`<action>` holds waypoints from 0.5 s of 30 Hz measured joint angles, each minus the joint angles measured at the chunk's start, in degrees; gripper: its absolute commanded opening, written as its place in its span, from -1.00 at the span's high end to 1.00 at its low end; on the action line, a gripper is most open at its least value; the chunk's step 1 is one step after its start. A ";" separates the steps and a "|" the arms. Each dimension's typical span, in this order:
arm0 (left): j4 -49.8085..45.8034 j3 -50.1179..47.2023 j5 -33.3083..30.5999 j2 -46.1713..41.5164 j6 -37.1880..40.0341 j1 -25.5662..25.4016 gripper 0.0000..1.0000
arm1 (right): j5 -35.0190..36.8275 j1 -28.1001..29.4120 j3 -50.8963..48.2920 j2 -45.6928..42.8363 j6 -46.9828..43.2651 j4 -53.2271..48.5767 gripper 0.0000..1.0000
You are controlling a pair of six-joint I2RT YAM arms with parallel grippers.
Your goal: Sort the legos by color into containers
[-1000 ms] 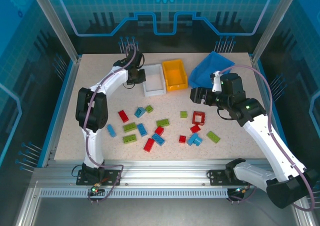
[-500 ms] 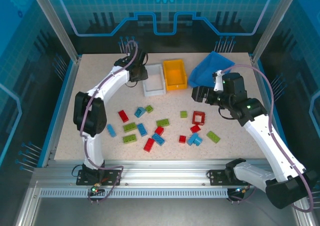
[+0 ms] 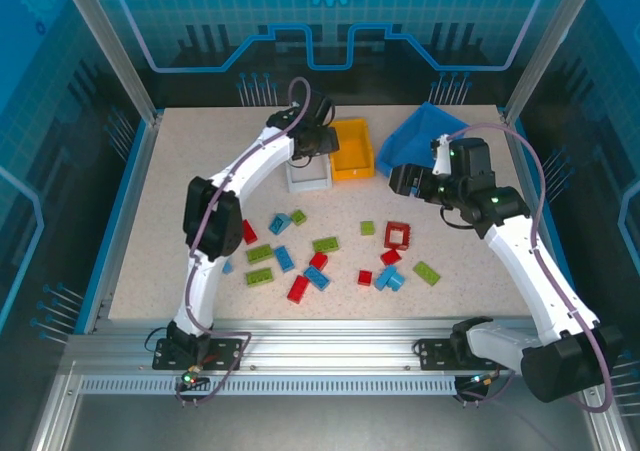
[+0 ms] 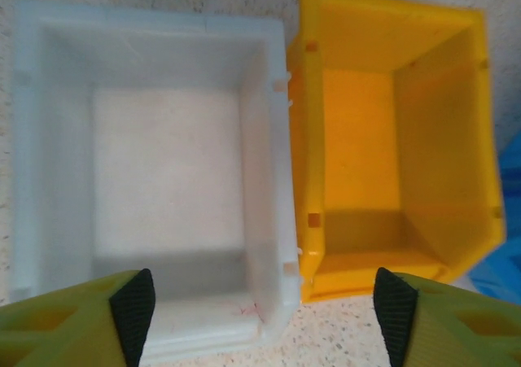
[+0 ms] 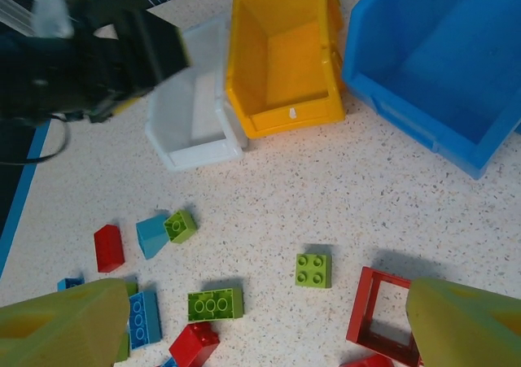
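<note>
Left gripper (image 4: 262, 322) spread wide, pinching nothing, hangs over the white bin (image 4: 273, 163) and yellow bin (image 4: 309, 139), which touch side by side just ahead of its fingertips

Right gripper (image 5: 260, 334) also spread wide, nothing held, above the table (image 5: 358, 188). Red square frame (image 5: 383, 306) lies just inside the finger on the right of its wrist view. A green brick (image 5: 313, 270) lies ahead between the fingers, and more loose legos (image 5: 146, 235) lie toward the other finger. Blue bin (image 5: 407, 111) sits farther ahead to the right, next to the yellow bin
</note>
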 measured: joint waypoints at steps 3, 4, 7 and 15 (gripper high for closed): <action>-0.35 3.08 0.63 3.78 -0.04 0.00 -0.58 | -0.28 -0.57 0.02 0.20 -0.22 0.07 -0.80; -0.59 4.61 0.87 5.09 -0.02 0.00 -0.57 | -0.28 -0.70 0.02 0.26 -0.24 0.13 -0.80; -1.25 8.02 1.01 7.67 0.39 -0.04 -0.47 | -0.68 -1.11 0.02 0.37 -0.26 0.28 -0.79; -2.21 11.80 0.83 11.72 4.52 -0.07 -0.17 | -1.31 -2.82 0.02 0.94 -0.68 0.46 -0.79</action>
